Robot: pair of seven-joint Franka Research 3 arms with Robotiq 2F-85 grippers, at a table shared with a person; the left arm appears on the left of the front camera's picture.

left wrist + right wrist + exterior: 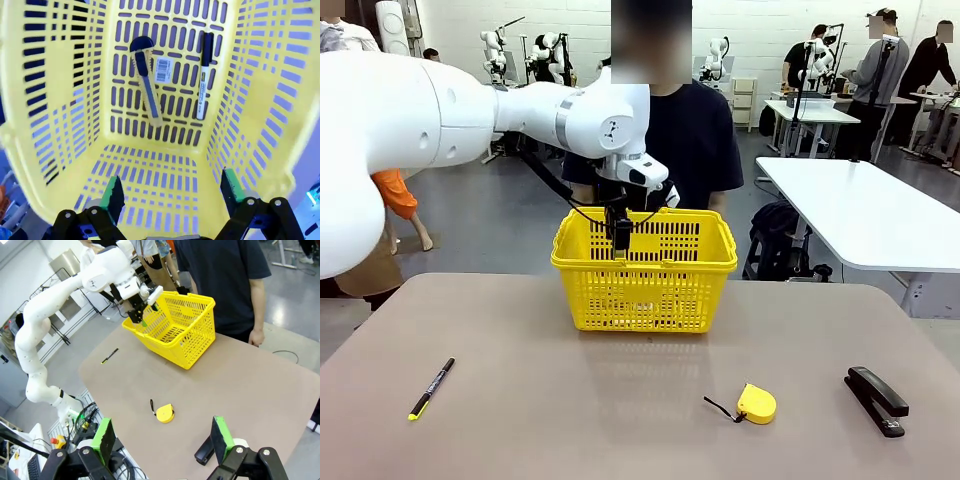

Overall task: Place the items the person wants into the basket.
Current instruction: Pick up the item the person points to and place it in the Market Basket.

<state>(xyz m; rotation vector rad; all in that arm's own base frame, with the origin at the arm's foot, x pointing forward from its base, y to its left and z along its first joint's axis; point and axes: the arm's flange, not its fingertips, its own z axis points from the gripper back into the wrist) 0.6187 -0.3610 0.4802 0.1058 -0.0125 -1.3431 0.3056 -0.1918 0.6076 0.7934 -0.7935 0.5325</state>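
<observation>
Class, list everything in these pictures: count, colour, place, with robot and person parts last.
basket: one, yellow, table's far middle.
utility knife: one, yellow-and-black, on the basket's floor.
marker: one, white, black cap, beside the knife, apart.
pen: one, black, yellow end, table's near left.
tape measure: one, yellow, near right of middle.
stapler: one, black, table's near right.
table: one, brown.
person: one, dark T-shirt, behind the basket.
left claw: one, black, green pads, open at the basket's top.
right claw: one, black, green pads, open above the table.

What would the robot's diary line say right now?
left gripper: open over basket | in basket: knife, marker | pen: on table | right gripper: open, empty
</observation>
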